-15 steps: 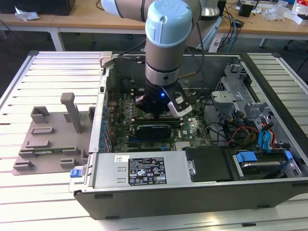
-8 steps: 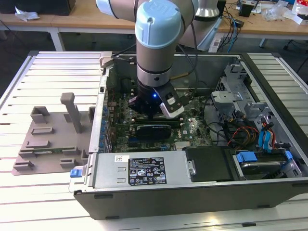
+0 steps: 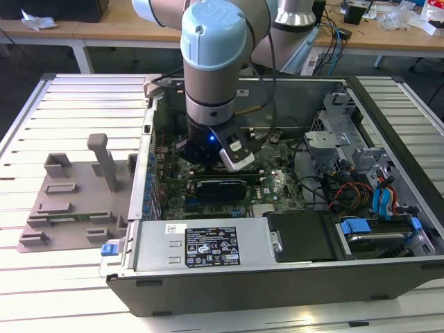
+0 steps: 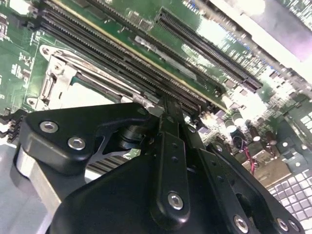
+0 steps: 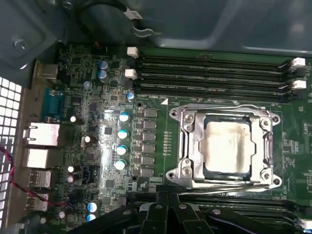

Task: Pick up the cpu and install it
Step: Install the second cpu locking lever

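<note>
Inside the open case, the cpu sits seated in the socket under its metal frame. A black label marks the power supply. The arm reaches straight down, its gripper hovering just beside the socket, its jaws pressed together and gripping nothing.

Lab or workshop: opened computer case on slatted bench, cluttered wooden desks behind.
</note>
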`<state>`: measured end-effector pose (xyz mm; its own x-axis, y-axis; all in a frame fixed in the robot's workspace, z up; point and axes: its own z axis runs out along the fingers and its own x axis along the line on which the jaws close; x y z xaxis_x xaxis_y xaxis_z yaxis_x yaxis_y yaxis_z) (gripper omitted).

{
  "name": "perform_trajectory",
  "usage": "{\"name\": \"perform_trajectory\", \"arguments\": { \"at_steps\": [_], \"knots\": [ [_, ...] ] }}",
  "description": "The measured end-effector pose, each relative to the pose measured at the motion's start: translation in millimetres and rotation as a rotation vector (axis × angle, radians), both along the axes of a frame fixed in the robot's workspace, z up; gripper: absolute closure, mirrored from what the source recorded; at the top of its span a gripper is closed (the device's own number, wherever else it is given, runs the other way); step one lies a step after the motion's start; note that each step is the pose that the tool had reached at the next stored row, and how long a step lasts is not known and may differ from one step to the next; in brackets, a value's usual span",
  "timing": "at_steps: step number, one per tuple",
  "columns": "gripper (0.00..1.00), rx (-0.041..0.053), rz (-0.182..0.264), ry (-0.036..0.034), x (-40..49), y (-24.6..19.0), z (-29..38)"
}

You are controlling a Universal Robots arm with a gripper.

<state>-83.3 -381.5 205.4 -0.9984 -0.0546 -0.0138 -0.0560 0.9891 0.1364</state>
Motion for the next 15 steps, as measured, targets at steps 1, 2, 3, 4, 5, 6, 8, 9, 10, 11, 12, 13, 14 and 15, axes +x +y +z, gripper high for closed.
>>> {"name": "perform_trajectory", "arguments": {
  "at_steps": [1,2,3,4,5,6,8,9,10,11,12,13,14,15],
  "knots": [
    [0.89,0.0001,0.002,-0.0001,0.1,2.8,-0.3],
    [0.89,0.0001,0.003,-0.0001,0.0,4.5,-0.4],
    [0.89,0.0002,0.004,-0.0001,0.0,5.6,-0.6],
    [0.89,0.0002,0.005,-0.0001,0.0,7.3,-0.8],
    [0.89,0.0001,0.006,-0.0001,0.0,8.4,-0.9],
    [0.89,0.0,0.007,0.0,0.0,9.3,-1.0],
    [0.89,0.0,0.009,0.0002,0.0,12.0,-3.2],
    [0.89,0.0009,0.009,-0.0003,0.1,12.4,-4.5],
    [0.89,0.0006,0.009,-0.0008,0.2,12.4,-5.2],
    [0.89,0.0,0.009,0.0,0.1,12.4,-5.9],
    [0.89,-0.0001,0.009,0.0001,0.0,12.4,-6.0],
    [0.89,-0.001,0.009,-0.0002,0.0,11.6,-6.2],
    [0.89,-0.001,0.009,-0.0002,0.1,11.0,-6.1],
    [0.89,-0.0014,0.009,-0.0001,0.0,10.9,-5.5]
  ]
}}
